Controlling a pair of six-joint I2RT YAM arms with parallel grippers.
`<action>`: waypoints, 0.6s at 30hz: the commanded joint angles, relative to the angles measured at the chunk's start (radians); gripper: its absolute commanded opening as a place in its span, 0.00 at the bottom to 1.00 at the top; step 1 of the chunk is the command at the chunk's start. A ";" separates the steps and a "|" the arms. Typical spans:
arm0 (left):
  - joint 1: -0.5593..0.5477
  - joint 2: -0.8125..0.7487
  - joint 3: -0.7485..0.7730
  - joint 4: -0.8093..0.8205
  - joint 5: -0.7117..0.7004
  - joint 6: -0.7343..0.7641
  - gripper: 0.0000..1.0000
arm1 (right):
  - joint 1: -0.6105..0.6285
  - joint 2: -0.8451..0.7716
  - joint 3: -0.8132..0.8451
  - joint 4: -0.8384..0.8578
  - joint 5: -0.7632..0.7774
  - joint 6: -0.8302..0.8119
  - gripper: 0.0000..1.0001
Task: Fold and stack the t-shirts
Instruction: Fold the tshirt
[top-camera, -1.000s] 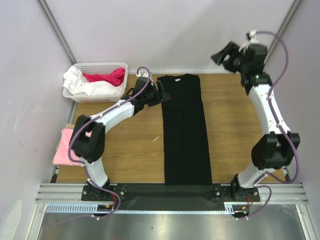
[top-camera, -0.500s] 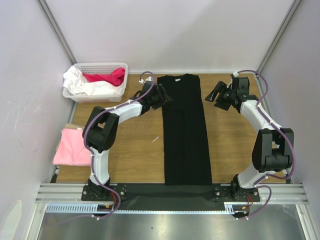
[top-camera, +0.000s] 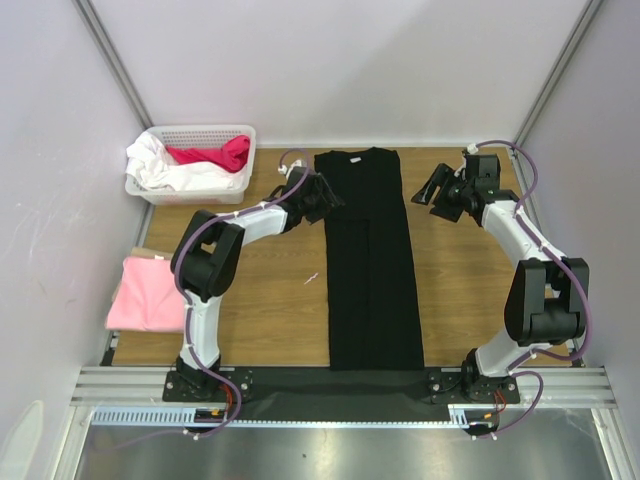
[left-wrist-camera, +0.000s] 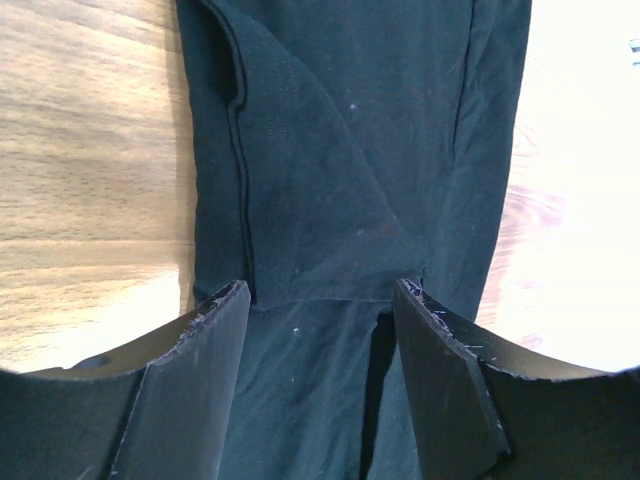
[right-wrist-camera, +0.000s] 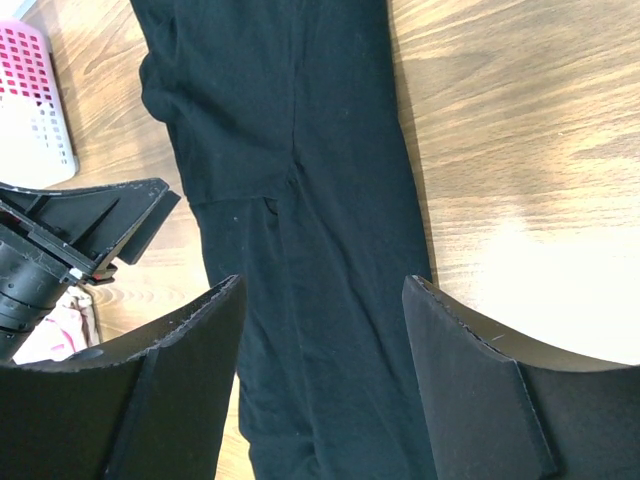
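Looking down from the top camera: a soft black cloth t-shirt (top-camera: 370, 270) lies flat as a long narrow strip down the middle of the brown wooden table (top-camera: 260, 300), collar at the far end, sleeves folded in. At the strip's far left edge, near the collar, sits the left gripper (top-camera: 326, 196). Over bare wood to the right of that same end, apart from the cloth, hangs the right gripper (top-camera: 437, 188). At the table's left edge, well apart, rests a folded light pink cloth t-shirt (top-camera: 145, 295). Far left corner: a white plastic lattice basket (top-camera: 200, 133) with white and magenta cloth in it.

Left wrist camera: the left gripper (left-wrist-camera: 318, 290) has its jaws spread wide and grips nothing. The black cloth t-shirt (left-wrist-camera: 350, 120) lies below, a folded-in sleeve flap under the gap. Whether the tips touch cloth, cannot tell.

Right wrist camera: the right gripper (right-wrist-camera: 322, 285) has its jaws wide apart and empty. The black cloth t-shirt (right-wrist-camera: 300, 130) shows between them, the left gripper (right-wrist-camera: 100, 225) at its far edge, the basket (right-wrist-camera: 35, 120) beyond.
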 joint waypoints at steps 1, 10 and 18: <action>-0.004 0.003 -0.008 0.029 -0.009 -0.024 0.65 | -0.007 0.008 0.028 -0.007 0.003 -0.016 0.70; -0.009 0.046 0.001 0.046 0.005 -0.031 0.65 | -0.013 0.020 0.022 -0.012 0.006 -0.022 0.69; -0.010 0.053 0.004 0.060 -0.009 -0.034 0.51 | -0.011 0.011 0.013 -0.015 0.015 -0.022 0.67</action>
